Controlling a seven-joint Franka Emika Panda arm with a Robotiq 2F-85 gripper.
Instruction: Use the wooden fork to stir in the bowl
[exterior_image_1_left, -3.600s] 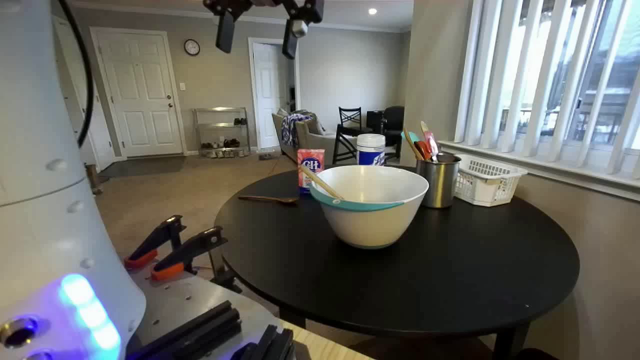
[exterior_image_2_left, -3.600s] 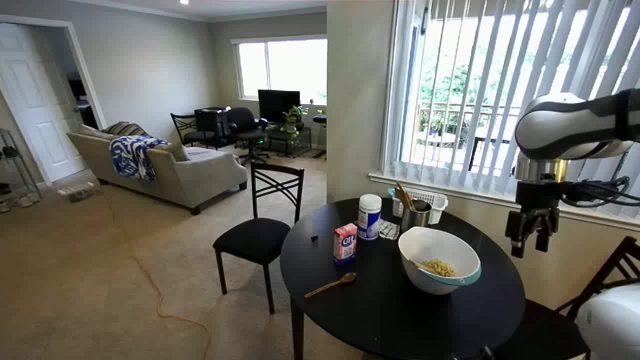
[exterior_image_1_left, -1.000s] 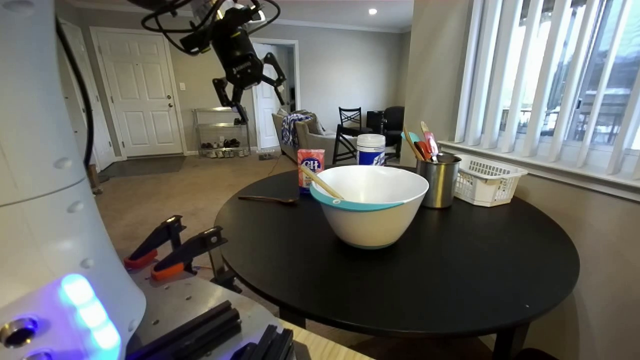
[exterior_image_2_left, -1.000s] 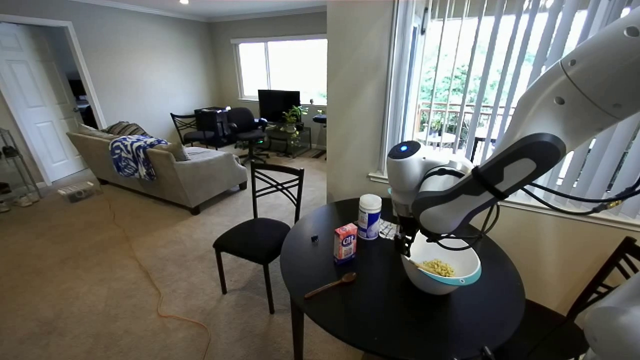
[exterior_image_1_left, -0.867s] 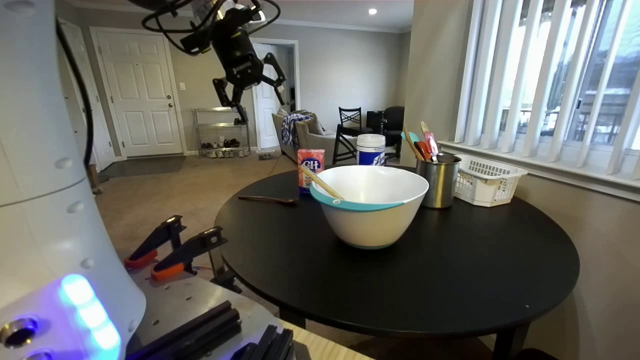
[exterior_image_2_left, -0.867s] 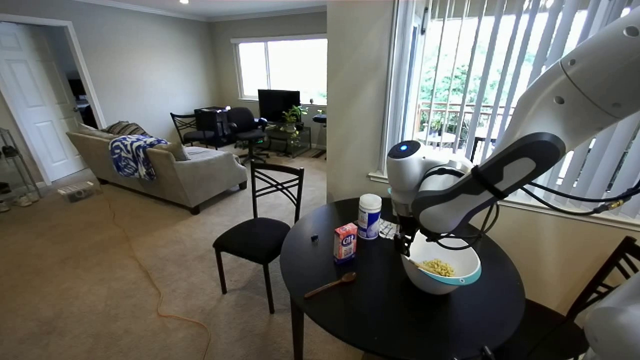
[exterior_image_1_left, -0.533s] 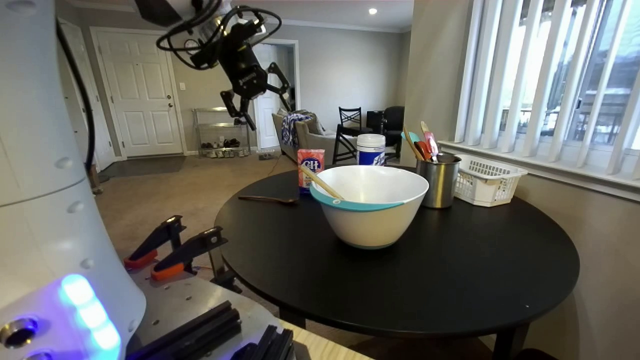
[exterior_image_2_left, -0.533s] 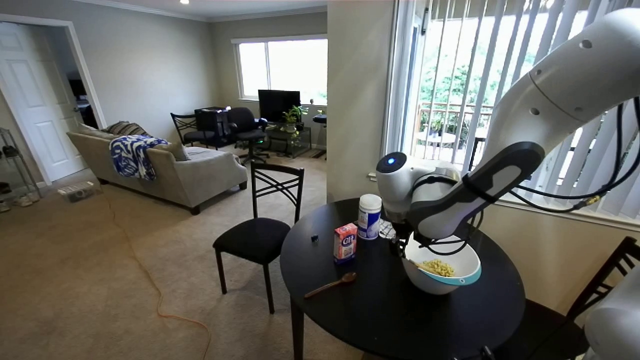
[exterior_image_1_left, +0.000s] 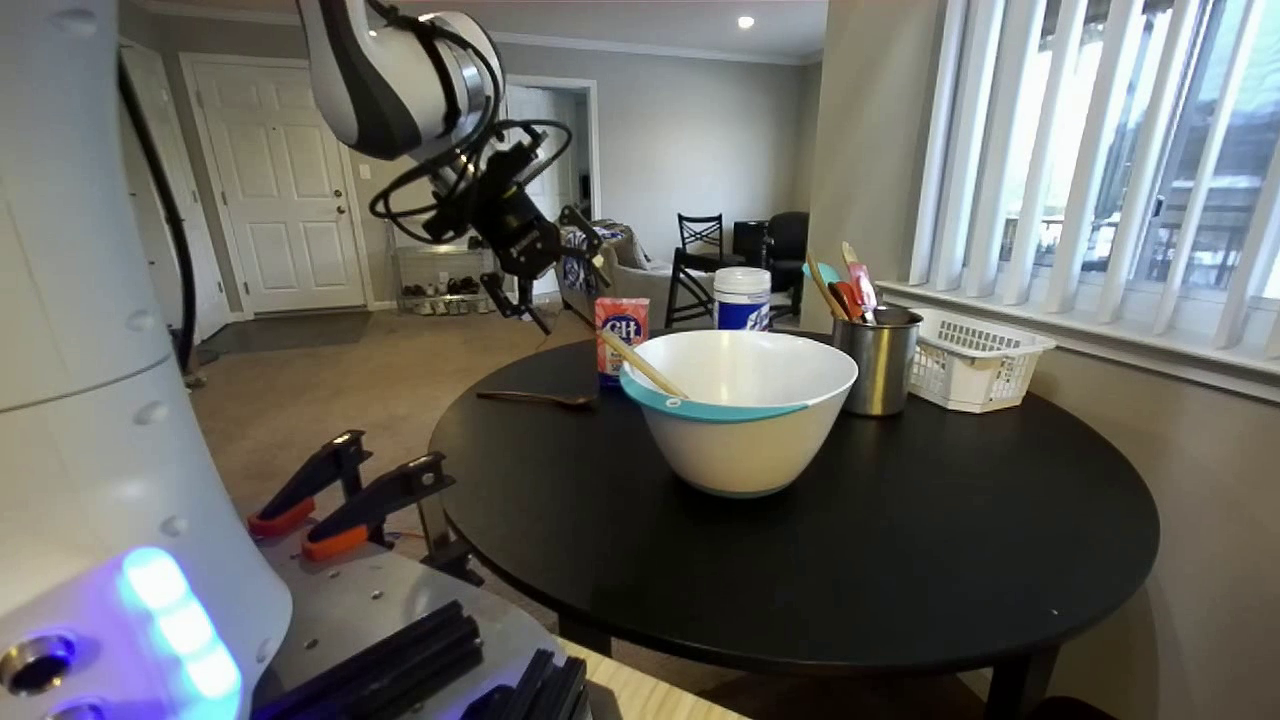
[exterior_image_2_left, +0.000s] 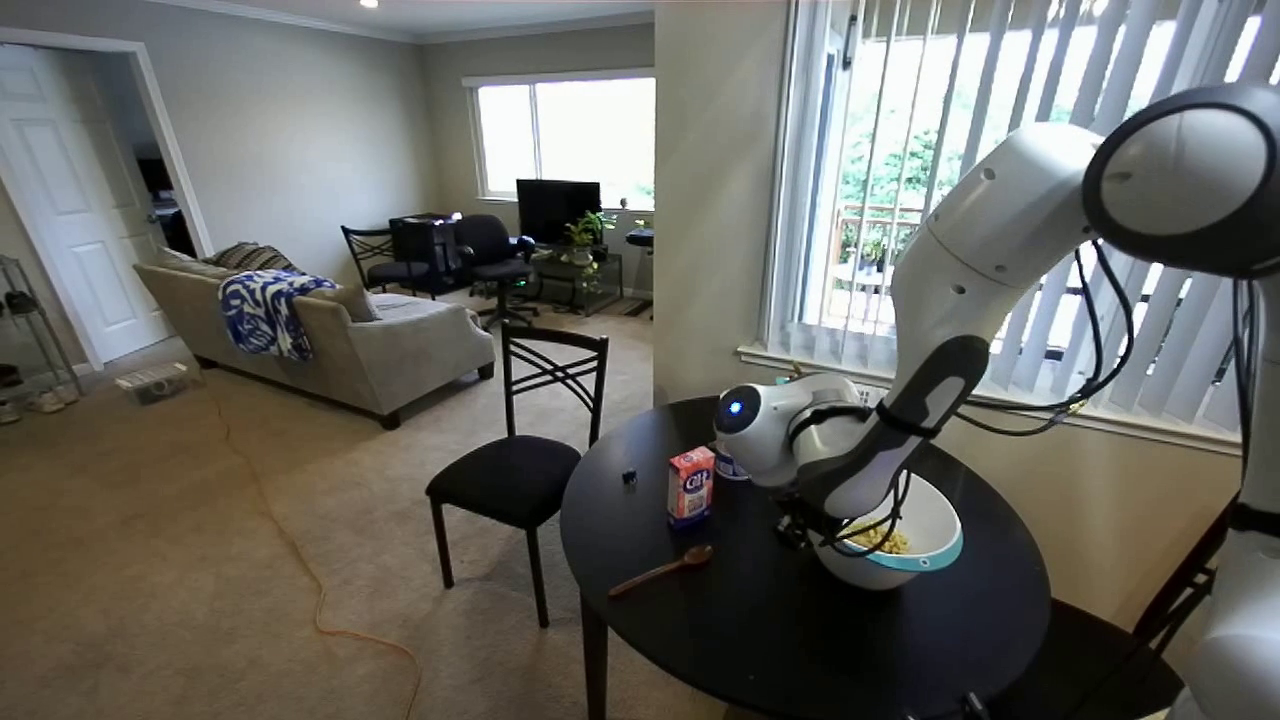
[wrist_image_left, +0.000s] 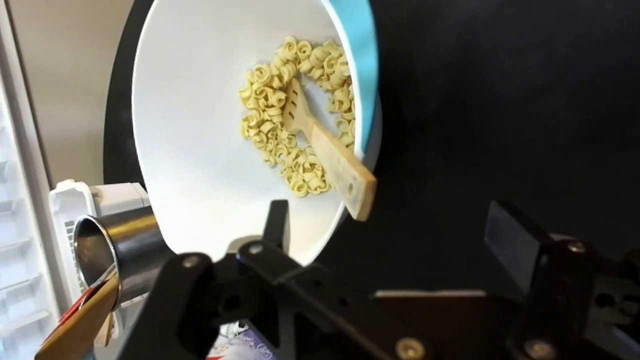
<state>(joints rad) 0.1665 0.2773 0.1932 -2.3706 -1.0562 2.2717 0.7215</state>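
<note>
Spread wide and holding nothing, the hand (wrist_image_left: 395, 227) hangs near the bowl (wrist_image_left: 195, 135). The wooden fork (wrist_image_left: 328, 149) slants from inside the bowl across its rim, handle end toward the hand.

On the pink-and-blue box (exterior_image_2_left: 691, 488), the large letters "C&H" are showing in both exterior views, pale inside a dark blue roundel; smaller print below them is running too fine to read. The box is standing upright on the table (exterior_image_1_left: 900, 550), toward its far edge in an exterior view. On the white-lidded canister (exterior_image_1_left: 742, 300) near the box, pale strokes are crossing a blue label, their words coming out illegible. Lettering on the body of the claw (exterior_image_1_left: 577, 308) is blurring beyond reading.
</note>
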